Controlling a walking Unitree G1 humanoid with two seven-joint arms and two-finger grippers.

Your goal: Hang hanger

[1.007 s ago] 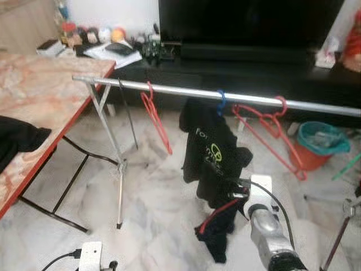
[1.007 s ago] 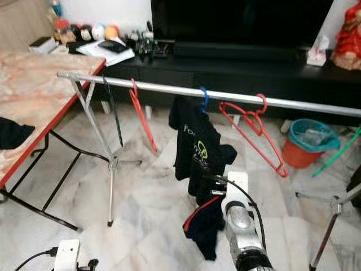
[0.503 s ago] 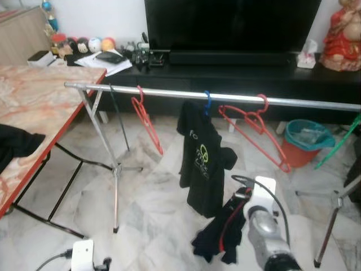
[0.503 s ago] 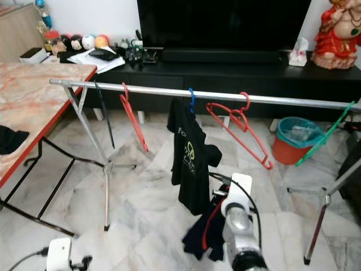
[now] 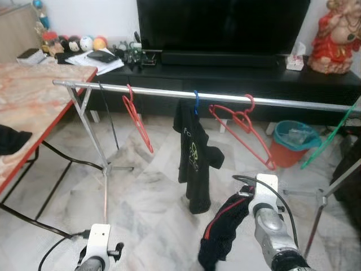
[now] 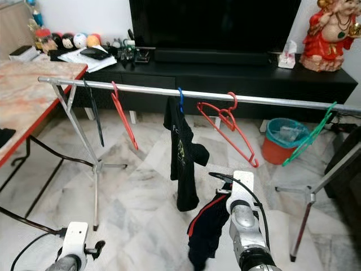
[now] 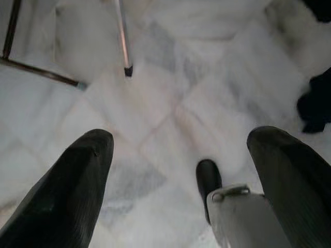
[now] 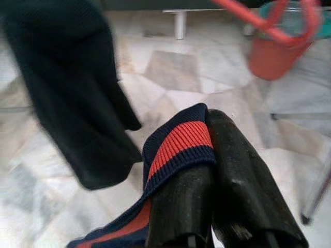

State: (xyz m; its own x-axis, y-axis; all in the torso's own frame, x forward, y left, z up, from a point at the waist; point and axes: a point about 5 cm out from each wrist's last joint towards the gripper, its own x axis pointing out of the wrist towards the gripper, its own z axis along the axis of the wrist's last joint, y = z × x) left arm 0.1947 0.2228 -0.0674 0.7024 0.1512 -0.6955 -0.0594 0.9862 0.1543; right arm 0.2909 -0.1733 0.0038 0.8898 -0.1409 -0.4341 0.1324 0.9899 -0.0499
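Note:
My right gripper (image 8: 207,135) is shut on the red-striped edge of a dark navy garment (image 5: 221,231), which hangs below it over the floor. It sits low, in front of and below the silver clothes rail (image 5: 225,97). On the rail hang a red hanger (image 5: 137,117), a blue hanger carrying a black T-shirt (image 5: 194,152), one more red hanger (image 5: 242,124) and a green hanger (image 5: 330,138). My left gripper (image 7: 181,139) is open above the marble floor, low on the left.
A marble-topped table with a red edge (image 5: 39,96) stands at the left, a black cloth (image 5: 11,138) on it. Behind the rail are a black TV stand (image 5: 237,73) and TV. An orange bucket (image 5: 287,149) sits at the right. The rail's legs (image 5: 104,169) stand on the floor.
The camera has risen and drawn back, so the rail looks farther and more of it shows. The right gripper still holds the garment. The left arm has come further into view.

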